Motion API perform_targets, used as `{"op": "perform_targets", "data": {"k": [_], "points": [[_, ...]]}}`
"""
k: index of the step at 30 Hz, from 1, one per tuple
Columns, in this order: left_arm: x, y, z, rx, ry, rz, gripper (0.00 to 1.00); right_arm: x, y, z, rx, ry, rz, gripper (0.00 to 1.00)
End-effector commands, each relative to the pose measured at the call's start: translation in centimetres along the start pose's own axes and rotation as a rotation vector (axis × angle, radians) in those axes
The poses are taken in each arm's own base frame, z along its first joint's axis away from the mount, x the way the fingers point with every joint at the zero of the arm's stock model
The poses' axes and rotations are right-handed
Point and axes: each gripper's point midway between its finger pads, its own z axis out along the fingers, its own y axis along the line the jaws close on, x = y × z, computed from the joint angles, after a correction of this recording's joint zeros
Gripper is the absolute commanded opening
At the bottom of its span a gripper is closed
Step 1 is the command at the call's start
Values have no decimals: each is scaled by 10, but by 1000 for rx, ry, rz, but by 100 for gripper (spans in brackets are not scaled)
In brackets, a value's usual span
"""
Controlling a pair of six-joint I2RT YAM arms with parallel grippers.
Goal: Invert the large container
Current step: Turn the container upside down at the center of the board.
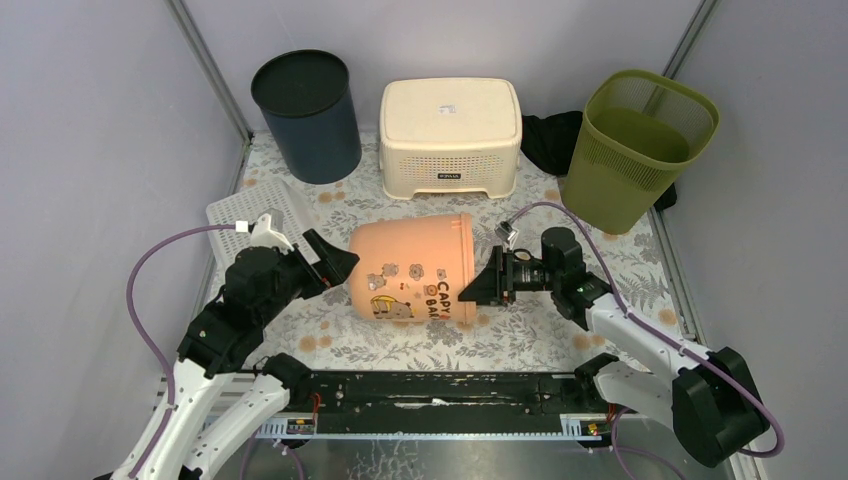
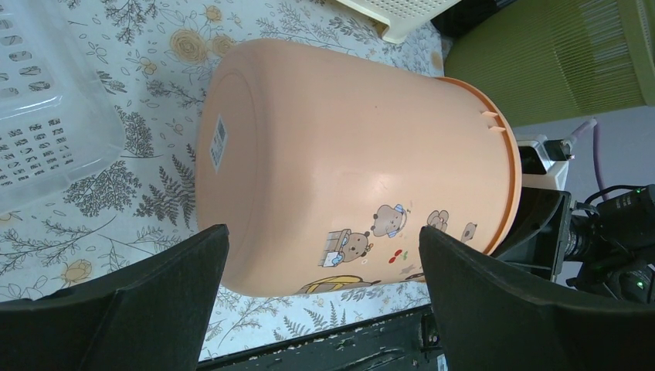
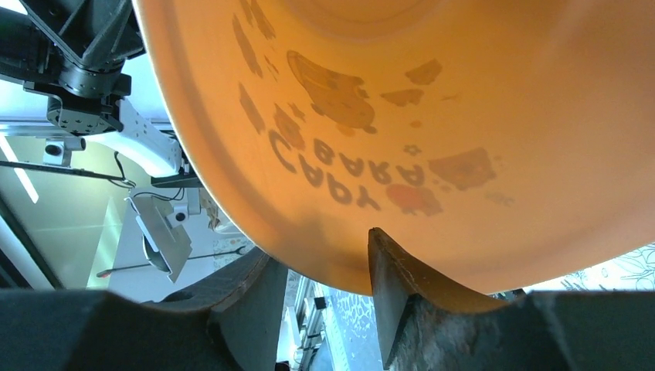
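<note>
Lying sideways, the large container (image 1: pixel 415 270) is being clamped at its rim by the right pincer (image 3: pixel 320 251) — likely for tipping — while the left pincer (image 2: pixel 323 236) is being held wide.

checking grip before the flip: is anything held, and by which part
The right gripper pinches the peach bucket by its rim; the left gripper is open, holding nothing.

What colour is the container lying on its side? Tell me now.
The container is peach-orange with cartoon animal prints; left wrist view shows it best.
</note>
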Motion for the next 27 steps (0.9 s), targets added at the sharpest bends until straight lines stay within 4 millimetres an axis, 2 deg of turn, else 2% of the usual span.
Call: {"op": "perform_targets", "data": {"k": [1, 8, 12, 20, 27], "points": [[-10, -14, 3, 55, -36, -6, 100, 4, 10, 3, -9, 2, -44, 49], [-10, -15, 4, 56, -35, -5, 100, 9, 20, 11, -11, 18, -60, 49], [-10, -15, 4, 57, -36, -3, 100, 10, 18, 13, 1, 23, -57, 51], [-9, -13, 5, 54, -34, -3, 100, 2, 28, 13, 32, 40, -95, 57], [-8, -11, 3, 57, -40, -8, 100, -8, 27, 19, 62, 46, -123, 58]]}}
